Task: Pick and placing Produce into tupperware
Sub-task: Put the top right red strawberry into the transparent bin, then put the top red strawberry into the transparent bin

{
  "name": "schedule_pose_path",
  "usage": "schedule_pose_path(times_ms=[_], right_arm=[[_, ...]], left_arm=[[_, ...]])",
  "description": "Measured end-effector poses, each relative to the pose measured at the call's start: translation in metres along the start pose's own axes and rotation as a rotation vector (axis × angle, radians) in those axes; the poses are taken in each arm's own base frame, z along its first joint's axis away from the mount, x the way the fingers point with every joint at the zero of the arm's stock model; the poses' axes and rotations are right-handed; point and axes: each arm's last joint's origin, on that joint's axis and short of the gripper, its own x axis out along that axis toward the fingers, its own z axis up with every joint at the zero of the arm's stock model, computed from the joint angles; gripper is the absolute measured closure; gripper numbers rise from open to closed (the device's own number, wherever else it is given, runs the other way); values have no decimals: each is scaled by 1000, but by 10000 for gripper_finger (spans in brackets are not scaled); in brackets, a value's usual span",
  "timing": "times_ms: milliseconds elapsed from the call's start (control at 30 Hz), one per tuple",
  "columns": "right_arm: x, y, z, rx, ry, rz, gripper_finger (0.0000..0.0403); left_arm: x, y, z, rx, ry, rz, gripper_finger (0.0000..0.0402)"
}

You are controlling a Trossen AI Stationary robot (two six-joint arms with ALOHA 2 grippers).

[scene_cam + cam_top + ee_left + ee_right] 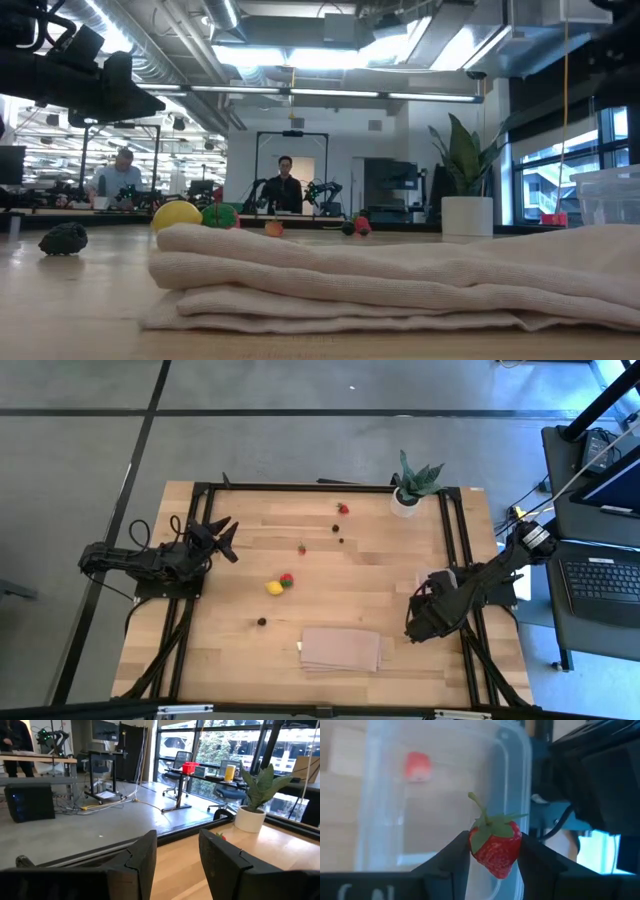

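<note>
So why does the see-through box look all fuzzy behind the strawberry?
Right wrist view: the red toy strawberry in the right gripper is sharp, the clear plastic rectangular container behind it is out of focus. Low view: ceiling lights glare, and the folded tan cloth looks soft up close.

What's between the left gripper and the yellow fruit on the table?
Only bare wood: in the high view nothing lies between the left gripper and the yellow fruit; the red-and-green piece sits just beyond the yellow one.
</note>
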Motion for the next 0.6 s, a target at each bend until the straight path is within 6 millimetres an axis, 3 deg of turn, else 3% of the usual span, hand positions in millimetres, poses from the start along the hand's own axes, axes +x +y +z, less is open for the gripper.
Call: schedule_pose_path(times_ms=[600], right_arm=[[9,2,-1,-108,-6,1,180]], left_arm=[[0,0,0,-4,0,0,262]])
